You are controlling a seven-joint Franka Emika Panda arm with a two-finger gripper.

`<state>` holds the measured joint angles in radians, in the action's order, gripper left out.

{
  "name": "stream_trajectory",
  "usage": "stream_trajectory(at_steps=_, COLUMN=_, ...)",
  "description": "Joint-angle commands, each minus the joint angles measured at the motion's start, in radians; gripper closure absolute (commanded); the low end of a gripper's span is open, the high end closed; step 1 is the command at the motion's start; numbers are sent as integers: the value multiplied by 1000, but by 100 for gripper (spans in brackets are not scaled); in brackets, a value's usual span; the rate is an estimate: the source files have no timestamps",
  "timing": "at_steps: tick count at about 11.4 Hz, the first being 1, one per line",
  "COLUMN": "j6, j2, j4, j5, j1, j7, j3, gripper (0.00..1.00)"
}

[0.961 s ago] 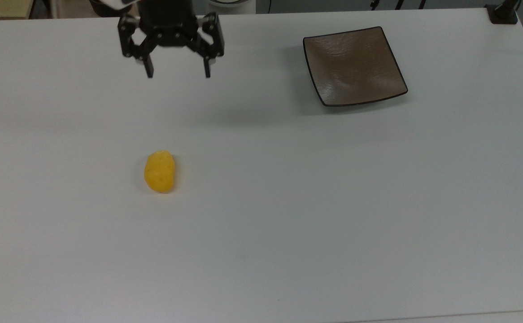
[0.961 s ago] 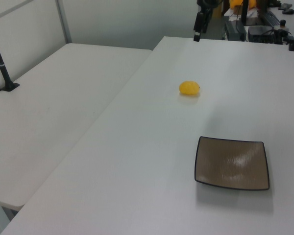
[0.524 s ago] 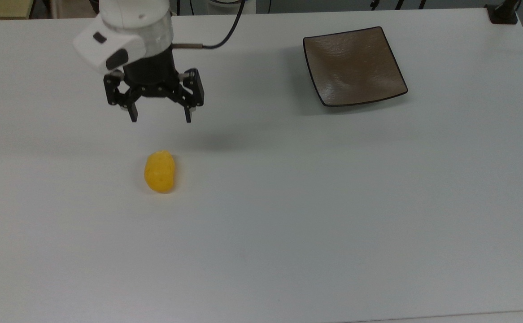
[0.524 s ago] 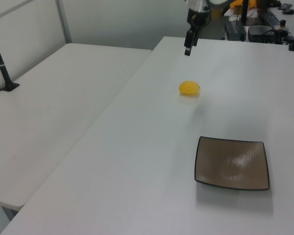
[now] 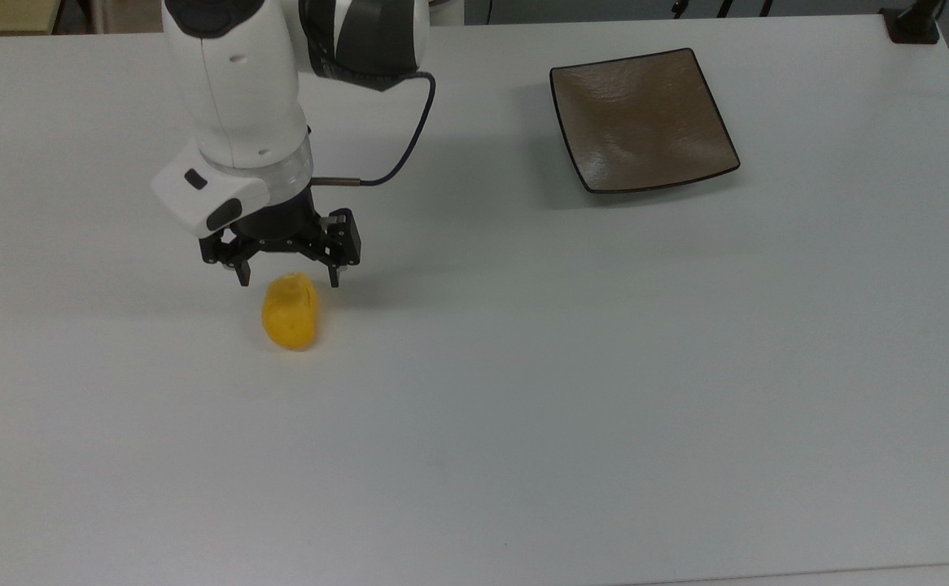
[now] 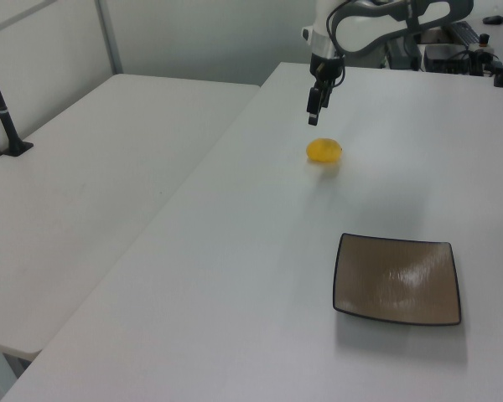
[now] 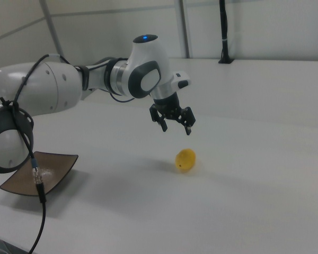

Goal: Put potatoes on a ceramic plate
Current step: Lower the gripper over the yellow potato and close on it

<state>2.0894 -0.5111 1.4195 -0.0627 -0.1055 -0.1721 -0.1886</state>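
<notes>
The gripper [image 5: 286,282] hangs with fingers spread just above the potato [image 5: 290,311], which lies on the table [image 5: 523,407] left of centre in the top view. The plate [image 5: 642,119] sits upper right. This looks like the approach; next comes lowering around the potato and closing.

The desk [image 5: 605,423] was a broad white slab with a matte, evenly lit top. In the left view a second white table [image 6: 84,193] butted against the desk along a straight seam, on the left view's left. On that second table stood a black pole on a clamp base [image 6: 8,126], close to a pale wall [image 6: 201,38]. A grey upright post [image 6: 109,38] rose by the wall behind the second table. Beyond the desk's far end, dark equipment [image 6: 448,50] crowded a bench. Another black post [image 7: 223,32] stood on the white surface in the right view.
</notes>
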Motion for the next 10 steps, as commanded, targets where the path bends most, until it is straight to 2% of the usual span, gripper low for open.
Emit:
stream_trajectory(at_steps=1, j6=32, j2=-46, j4=-1, j5=7, j1=1, j7=-33, j3=-6, gripper=0)
stream_trajectory(at_steps=5, j6=34, j2=-66, j4=35, j5=66, j1=1, j7=-53, j3=-6, gripper=0)
stream_trajectory(at_steps=10, j6=149, j2=-87, j4=107, j5=107, j1=1, j7=-49, j3=-5, gripper=0)
